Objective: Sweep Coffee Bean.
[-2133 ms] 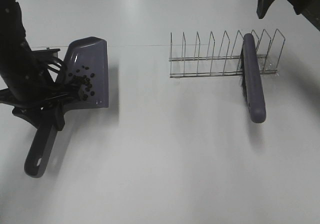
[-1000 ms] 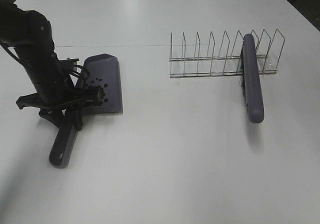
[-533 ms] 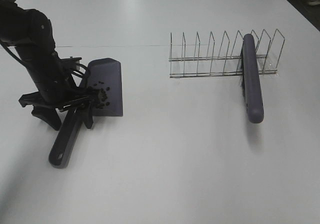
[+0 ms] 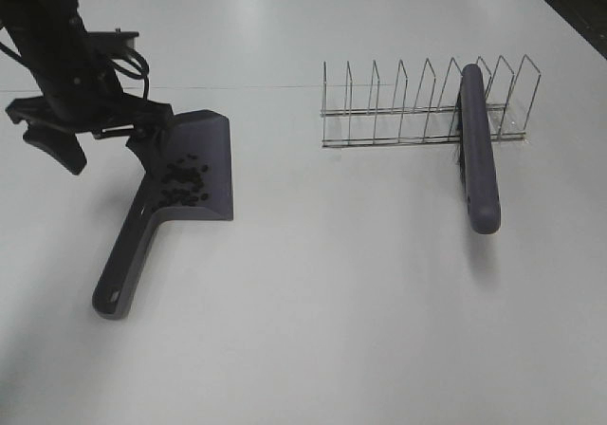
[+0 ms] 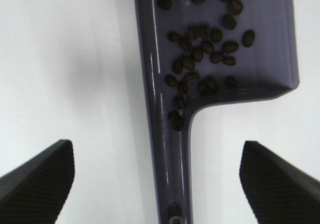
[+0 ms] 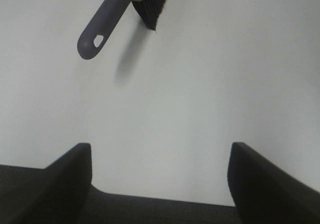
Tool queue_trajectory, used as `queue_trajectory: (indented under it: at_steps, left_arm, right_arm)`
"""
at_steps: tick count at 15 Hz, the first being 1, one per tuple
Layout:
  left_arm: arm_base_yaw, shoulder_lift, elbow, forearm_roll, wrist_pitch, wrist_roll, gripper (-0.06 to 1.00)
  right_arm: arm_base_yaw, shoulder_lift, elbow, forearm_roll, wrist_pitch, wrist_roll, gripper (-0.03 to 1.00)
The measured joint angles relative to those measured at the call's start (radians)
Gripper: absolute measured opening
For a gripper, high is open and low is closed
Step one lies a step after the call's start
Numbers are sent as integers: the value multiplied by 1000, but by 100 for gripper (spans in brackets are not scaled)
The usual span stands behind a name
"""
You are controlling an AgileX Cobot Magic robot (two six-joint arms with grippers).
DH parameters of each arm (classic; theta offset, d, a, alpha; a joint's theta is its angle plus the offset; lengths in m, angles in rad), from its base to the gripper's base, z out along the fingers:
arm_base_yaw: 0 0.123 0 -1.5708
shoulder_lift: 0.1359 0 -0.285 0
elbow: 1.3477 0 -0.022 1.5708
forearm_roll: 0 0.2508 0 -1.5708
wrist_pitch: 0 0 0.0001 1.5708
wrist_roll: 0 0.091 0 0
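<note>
Lay flat on the white table [image 4: 313, 311]: a grey-purple dustpan [image 4: 194, 164], handle trailing toward the near edge, with the coffee bean [image 4: 183, 180] cluster gathered inside near the handle end. Stood well apart to the right: a wire rack [image 4: 422, 102], with the brush [image 4: 478, 155] propped through one of its far-right slots, handle sticking out toward the camera. Nothing lying between dustpan and rack but bare tabletop.

Hovered above the pan's back end: the left gripper [image 4: 100, 136], fingers spread wide, holding nothing. Covered part of the pan's rear rim in the high view, so that edge hard to make out there. Arm itself cut off at the upper left corner.

Seen from the left wrist camera: individual beans [image 5: 200, 54] scattered across the pan floor, a few strung down into the throat of the handle [image 5: 172, 159]. Both finger tips [image 5: 37, 176] visible only as dark corners, well clear of the handle on either side.

Not in the high view at all: the right gripper [image 6: 160, 184]. Shown only by its own wrist camera, jaws wide apart and empty, over bare table. Caught beyond them: the brush's handle end with its hanging hole [image 6: 97, 36] and a tuft of black bristles [image 6: 152, 6], the rest cut off by the frame edge.
</note>
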State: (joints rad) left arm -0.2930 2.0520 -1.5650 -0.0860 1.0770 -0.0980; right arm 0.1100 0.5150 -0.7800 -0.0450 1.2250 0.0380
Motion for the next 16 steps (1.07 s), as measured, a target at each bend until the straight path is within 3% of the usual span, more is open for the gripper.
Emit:
queue_trajectory:
  at_steps: [7, 16]
  left_arm:
    - [0, -246, -50, 41, 89, 46, 82]
    - [0, -500, -50, 46, 145, 53, 82]
  right_arm:
    - [0, -223, 237, -1, 0, -2, 66]
    - [0, -469, 291, 45, -47, -79, 66]
